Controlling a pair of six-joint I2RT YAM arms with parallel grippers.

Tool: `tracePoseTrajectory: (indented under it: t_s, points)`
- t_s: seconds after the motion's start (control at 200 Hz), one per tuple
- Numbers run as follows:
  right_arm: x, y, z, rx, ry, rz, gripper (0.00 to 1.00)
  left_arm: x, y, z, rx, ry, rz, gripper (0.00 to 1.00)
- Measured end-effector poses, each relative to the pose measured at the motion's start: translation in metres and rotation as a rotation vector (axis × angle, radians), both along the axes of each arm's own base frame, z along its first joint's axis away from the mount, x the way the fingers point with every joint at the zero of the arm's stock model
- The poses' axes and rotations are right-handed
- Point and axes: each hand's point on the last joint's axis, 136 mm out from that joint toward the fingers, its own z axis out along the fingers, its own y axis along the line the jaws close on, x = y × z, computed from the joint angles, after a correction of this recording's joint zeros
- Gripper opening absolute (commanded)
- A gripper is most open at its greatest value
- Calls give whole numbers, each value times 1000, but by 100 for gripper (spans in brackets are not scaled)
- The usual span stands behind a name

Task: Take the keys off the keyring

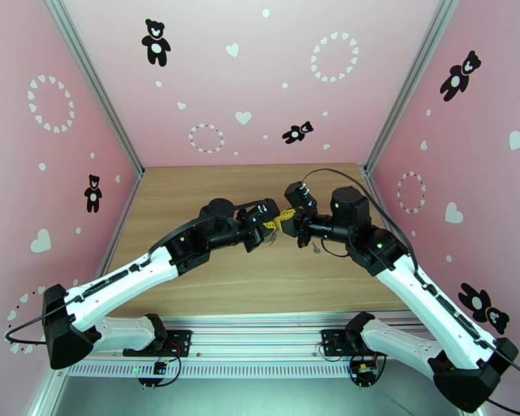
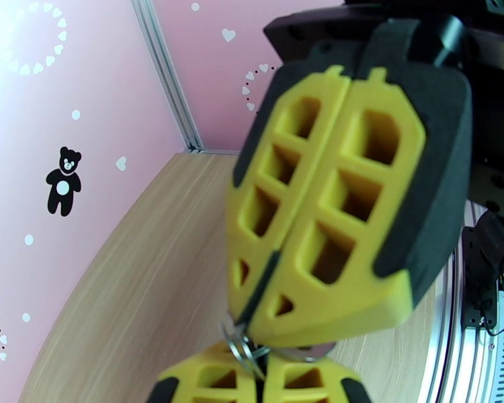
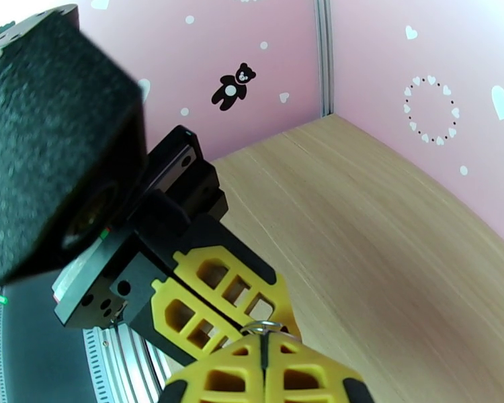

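Observation:
Both arms meet above the middle of the table. In the left wrist view, the keyring (image 2: 240,345) shows as a small coil of thin metal wire between the two pairs of yellow fingertips. My left gripper (image 2: 262,363) is shut on one side of it and my right gripper (image 2: 252,327) is shut on the other. In the right wrist view the keyring (image 3: 265,326) pokes out of my shut right gripper (image 3: 265,340), against the left gripper (image 3: 284,324). A thin dark strip lies in the right fingers' seam; I cannot tell what it is. A tiny grey piece, likely one of the keys (image 1: 316,248), lies on the table.
The wooden table (image 1: 191,195) is walled by pink panels on three sides. From above, the left gripper (image 1: 272,229) and right gripper (image 1: 286,218) touch tip to tip. A black cable (image 1: 329,249) hangs beside the right wrist. A metal rail (image 1: 260,327) runs along the near edge.

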Motion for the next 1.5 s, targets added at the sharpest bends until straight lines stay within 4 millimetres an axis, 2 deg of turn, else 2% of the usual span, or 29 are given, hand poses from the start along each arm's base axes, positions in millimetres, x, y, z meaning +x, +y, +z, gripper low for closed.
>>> tracePoseTrajectory:
  t_s: [0.36, 0.791, 0.981, 1.111, 1.326, 1.502]
  points:
    - [-14, -8, 7, -13, -120, 36, 0, -7, -5, 3, -6, -4, -20, 0]
    - [-20, -4, 7, 16, -173, 82, 0, -7, -5, 7, -26, 9, 3, 0]
    - [-17, -7, 13, 58, -146, 59, 0, -11, -3, 13, -65, -36, -8, 0]
    - [-8, -15, 14, 90, -82, 15, 0, -14, 0, 14, -79, -77, -20, 0]
    - [-14, -15, 18, 146, 2, 42, 0, -20, 2, 23, -111, -141, -48, 0]
    - [-19, -15, 20, 167, -22, 69, 0, -21, 1, 27, -124, -143, -50, 0]
